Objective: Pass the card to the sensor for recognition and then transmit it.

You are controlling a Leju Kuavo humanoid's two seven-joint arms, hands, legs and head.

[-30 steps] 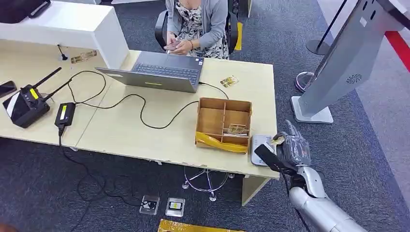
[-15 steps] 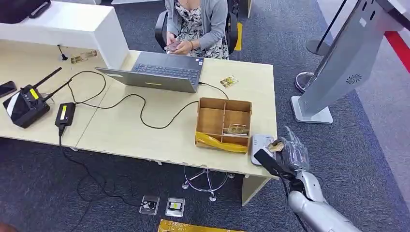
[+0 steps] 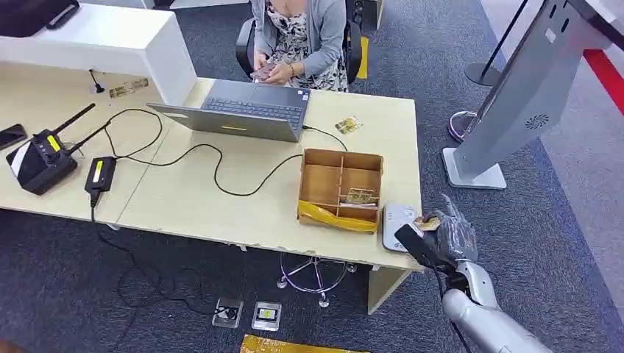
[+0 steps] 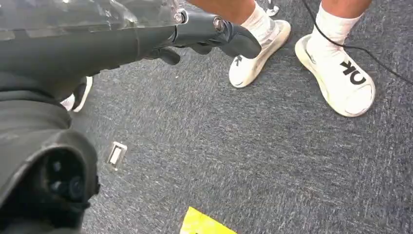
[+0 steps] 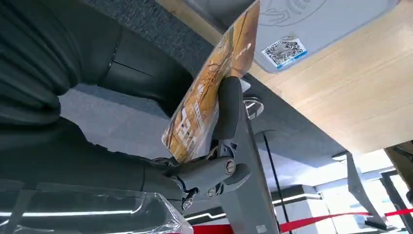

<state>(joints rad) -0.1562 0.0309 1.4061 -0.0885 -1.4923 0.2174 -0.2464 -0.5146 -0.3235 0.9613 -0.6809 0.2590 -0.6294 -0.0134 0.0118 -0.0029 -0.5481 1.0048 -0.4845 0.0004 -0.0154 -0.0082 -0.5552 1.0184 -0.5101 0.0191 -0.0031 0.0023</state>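
The right hand sits just off the desk's front right corner, over dark carpet. It pinches a card between thumb and a dark finger. The card is held at the outer edge of the grey card reader, which lies flat on that corner, just beside the wooden compartment box.

Open carpet lies to the right of the corner; a grey kiosk stand rises well apart beyond it.

The card is thin, printed in yellow-brown with pale lettering, tilted with one edge toward the reader's face, near a QR label. Contact cannot be confirmed.

The left hand hangs over carpet near a person's white shoes, fingers curled and holding nothing.
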